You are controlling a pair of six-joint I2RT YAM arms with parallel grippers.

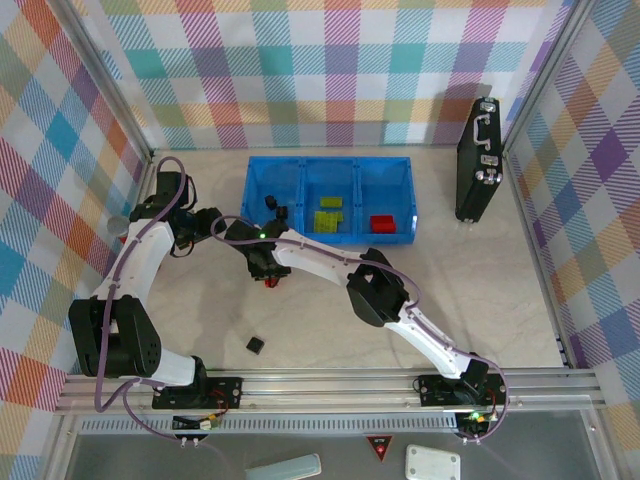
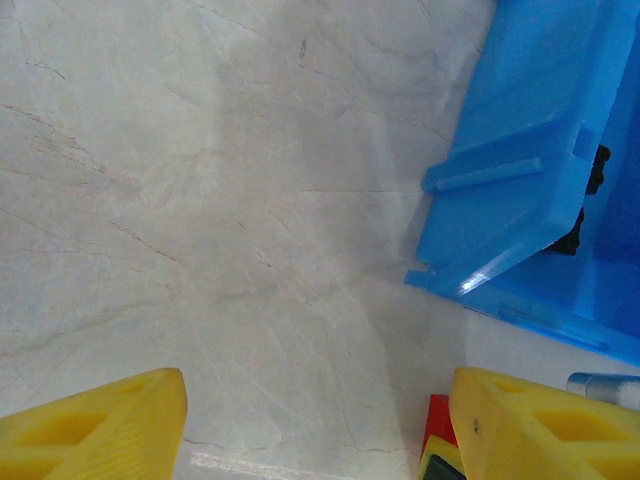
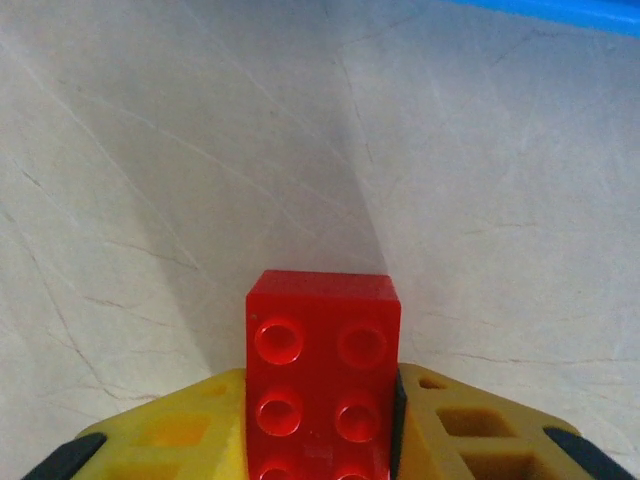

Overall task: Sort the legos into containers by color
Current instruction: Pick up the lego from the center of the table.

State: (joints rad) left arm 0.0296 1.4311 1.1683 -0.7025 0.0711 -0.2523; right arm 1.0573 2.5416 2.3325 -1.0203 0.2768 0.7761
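Note:
My right gripper (image 3: 322, 392) is shut on a red lego (image 3: 322, 345), held just above the bare tabletop; from above, this gripper (image 1: 266, 272) and the brick (image 1: 272, 283) sit just in front of the blue tray's (image 1: 300, 238) left compartment. That compartment holds black legos (image 1: 270, 206), the middle one lime-green legos (image 1: 328, 219), the right one a red lego (image 1: 383, 223). One black lego (image 1: 256, 345) lies on the table nearer the arm bases. My left gripper (image 2: 318, 388) is open over bare table left of the tray's corner (image 2: 500, 210), and from above this gripper (image 1: 212, 225) is beside the right one.
A black case with metal latches (image 1: 478, 160) stands upright against the right wall, past the tray. Checked walls close in the table on three sides. The two arms lie close together in front of the tray's left end.

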